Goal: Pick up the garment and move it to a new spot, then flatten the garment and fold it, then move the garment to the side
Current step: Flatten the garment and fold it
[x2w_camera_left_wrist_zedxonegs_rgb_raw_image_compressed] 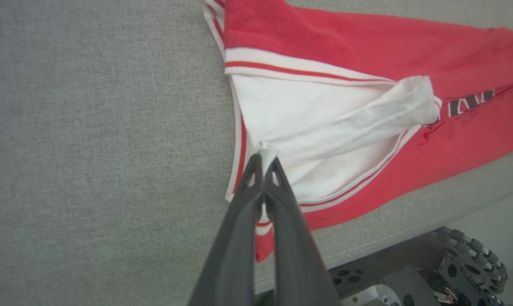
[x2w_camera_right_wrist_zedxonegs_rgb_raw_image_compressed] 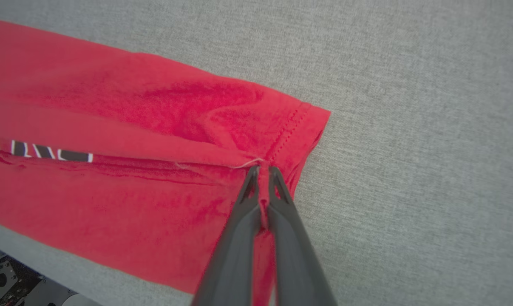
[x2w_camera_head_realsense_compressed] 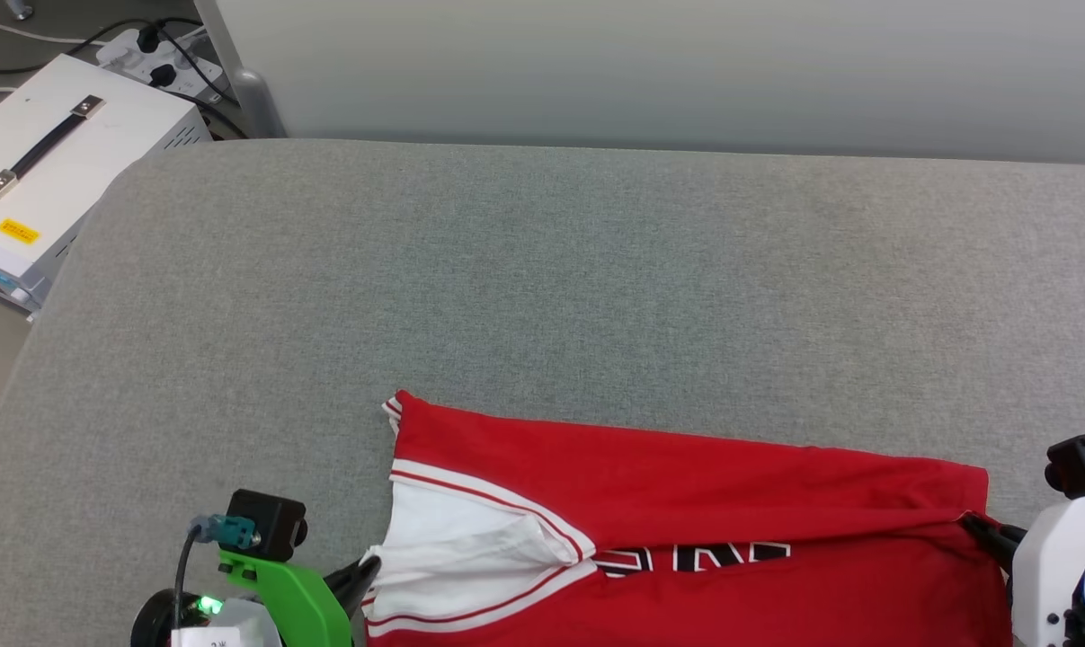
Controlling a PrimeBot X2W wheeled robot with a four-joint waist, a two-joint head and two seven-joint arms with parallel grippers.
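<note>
Down on the grey woven-fabric pad (x2w_camera_head_realsense_compressed: 542, 270), close to its near edge: the red soft-fabric jersey shirt (x2w_camera_head_realsense_compressed: 686, 485) with a white short sleeve and red-white striped trim. Stretched out long between the two arms, left to right across the head view. Doubled over lengthwise, with just a sliver of black, white-outlined lettering (x2w_camera_head_realsense_compressed: 690, 559) peeking out along the fold line. White sleeve (x2w_camera_left_wrist_zedxonegs_rgb_raw_image_compressed: 324, 110) at the left end, rumpled, one flap of it rolled over toward the lettering. Plain red stitched hem (x2w_camera_right_wrist_zedxonegs_rgb_raw_image_compressed: 292, 127) at the right end.

Left gripper (x2w_camera_left_wrist_zedxonegs_rgb_raw_image_compressed: 263, 159) now: two long dark fingers pressed together, a small tuft of white sleeve fabric pinched at the very tips, right by the striped trim. Closed tight on the shirt. In the head view, poking in at the lower left beneath a bright green bracket (x2w_camera_head_realsense_compressed: 281, 589) and a small black camera block (x2w_camera_head_realsense_compressed: 268, 526).

Right gripper (x2w_camera_right_wrist_zedxonegs_rgb_raw_image_compressed: 262, 170): same story, fingers drawn together on a ridge of red cloth just inside the hem corner, a loose pale thread at the tips. Shirt bunched slightly there, wrinkles running back along the fold. White forearm (x2w_camera_head_realsense_compressed: 1063, 557) behind it at the head view's lower right.

Beyond the pad's far left corner, a white metal box (x2w_camera_head_realsense_compressed: 57, 153) with a black carry handle and a yellow sticker, plus a white power strip (x2w_camera_head_realsense_compressed: 160, 58) with black plugs. Pale wall panel (x2w_camera_head_realsense_compressed: 668, 72) along the back. Below the near edge in the left wrist view, a dark robot base (x2w_camera_left_wrist_zedxonegs_rgb_raw_image_compressed: 392, 276) with a roller wheel.
</note>
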